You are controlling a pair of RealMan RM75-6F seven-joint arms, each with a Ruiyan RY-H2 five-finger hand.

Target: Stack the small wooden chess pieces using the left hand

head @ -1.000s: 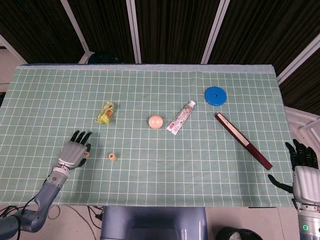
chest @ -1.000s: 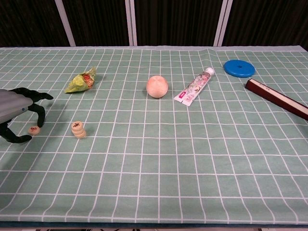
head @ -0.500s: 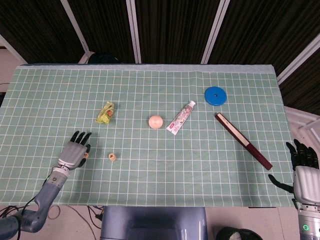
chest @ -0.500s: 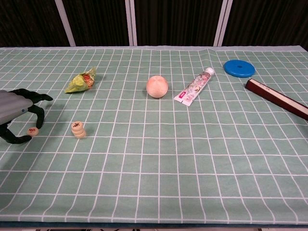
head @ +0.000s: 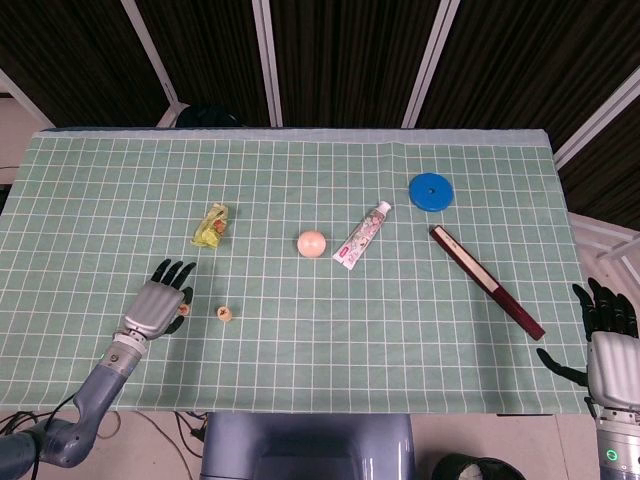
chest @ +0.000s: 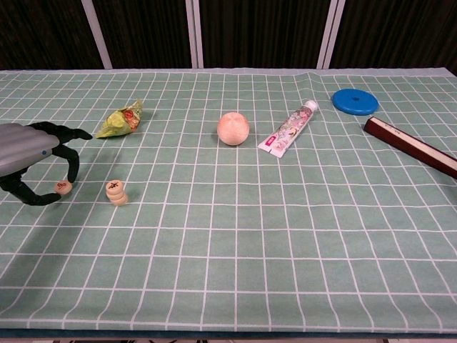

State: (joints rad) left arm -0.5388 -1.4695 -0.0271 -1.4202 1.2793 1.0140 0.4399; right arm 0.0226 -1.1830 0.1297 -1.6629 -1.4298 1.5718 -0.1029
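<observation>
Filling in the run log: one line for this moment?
left hand: pinching loose chess piece | stack: right of it, apart | right hand: open, idle at table edge

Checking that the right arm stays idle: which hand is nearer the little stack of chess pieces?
Left. The left hand is just beside the stack of chess pieces, holding a single piece. The right hand sits at the table's far right edge.

Loose chess piece (chest: 64, 187) lies left of the stack (chest: 116, 191).

wrapper (head: 211, 226) | peach ball (head: 311, 243) | tube (head: 362, 235) | blue disc (head: 431, 191) | dark red stick (head: 487, 281)
</observation>
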